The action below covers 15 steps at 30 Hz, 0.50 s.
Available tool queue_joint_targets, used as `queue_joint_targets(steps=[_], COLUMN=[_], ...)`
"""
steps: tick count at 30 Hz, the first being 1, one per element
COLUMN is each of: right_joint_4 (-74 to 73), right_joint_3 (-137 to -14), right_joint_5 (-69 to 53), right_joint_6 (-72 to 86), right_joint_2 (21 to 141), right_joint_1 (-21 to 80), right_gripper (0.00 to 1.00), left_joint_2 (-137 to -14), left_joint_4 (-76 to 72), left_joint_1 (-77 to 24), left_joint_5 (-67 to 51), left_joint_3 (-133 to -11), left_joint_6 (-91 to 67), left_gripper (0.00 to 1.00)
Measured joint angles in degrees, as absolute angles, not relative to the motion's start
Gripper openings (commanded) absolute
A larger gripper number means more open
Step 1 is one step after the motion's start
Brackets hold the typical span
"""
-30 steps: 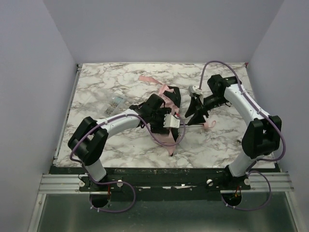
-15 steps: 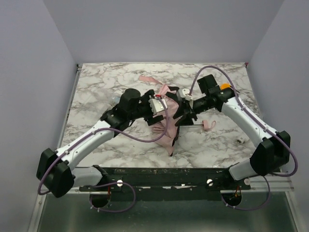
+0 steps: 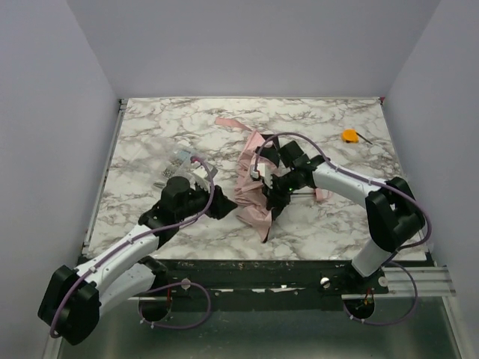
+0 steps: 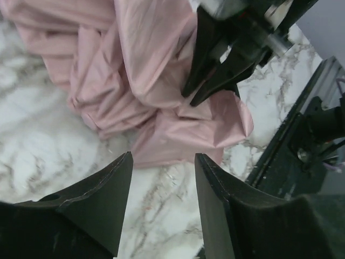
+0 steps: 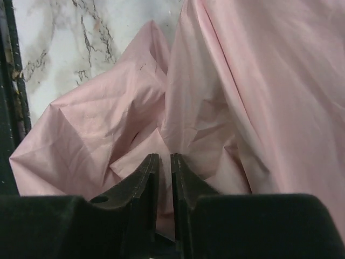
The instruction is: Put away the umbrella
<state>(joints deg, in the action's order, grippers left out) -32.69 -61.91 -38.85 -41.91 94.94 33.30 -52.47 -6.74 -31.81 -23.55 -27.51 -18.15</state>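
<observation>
Centre of the marble surface (image 3: 150, 127): umbrella (image 3: 251, 187), canopy loose and crumpled, shaft poking right. Left claw (image 4: 161, 162): withdrawn toward lower left since a second ago, open and empty, with the fabric edge just ahead. Right claw (image 5: 164, 157): brought down onto the folds, now slightly open, not gripping any fabric. Probably gathering just begun; nowhere near stowed.
</observation>
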Motion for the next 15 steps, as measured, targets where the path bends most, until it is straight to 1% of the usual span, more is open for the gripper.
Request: queue_joint_targets(steps=[3,5,7,8,10,11,13,14,15], right_joint_4=[-34.98,-40.16,-46.44,-48.69,-50.57,-50.30,-47.99,-46.06,-44.10], right_joint_3=[-62.98,-66.67,-72.66,-75.92,-81.23,-82.32,-81.95,-80.95,-79.70], right_joint_5=[-37.91,-39.68,-42.35,-43.77,-46.19,-46.81,-47.16,-47.11,-46.76], right_joint_6=[-42.37,-45.10,-48.29,-49.43,-51.00,-51.05,-51.05,-51.09,-51.07], right_joint_2=[95.33,95.04,94.59,94.15,92.31,90.96,88.25,87.18,86.56], right_joint_1=[33.43,33.43,33.43,33.43,33.43,33.43,33.43,33.43,33.45], right_gripper=[0.36,0.46,0.63,0.72,0.85,0.86,0.87,0.89,0.93], left_joint_2=[-52.93,-53.69,-55.09,-55.96,-57.93,-59.61,-63.07,-65.10,-66.65], left_joint_4=[-10.09,-11.75,-13.76,-14.33,-15.38,-16.25,-17.50,-18.35,-19.22], left_joint_1=[-33.50,-35.59,-37.93,-38.96,-40.53,-41.47,-42.65,-43.38,-43.83], left_joint_5=[-23.40,-22.44,-20.62,-19.59,-17.87,-16.82,-15.09,-14.24,-13.47], left_joint_3=[-22.04,-19.27,-16.97,-16.27,-15.81,-15.86,-16.29,-16.43,-16.51], left_joint_6=[-27.94,-32.93,-37.74,-39.75,-42.87,-44.29,-46.76,-48.10,-49.19], left_gripper=[0.50,0.50,0.49,0.45,0.39,0.36,0.33,0.31,0.28])
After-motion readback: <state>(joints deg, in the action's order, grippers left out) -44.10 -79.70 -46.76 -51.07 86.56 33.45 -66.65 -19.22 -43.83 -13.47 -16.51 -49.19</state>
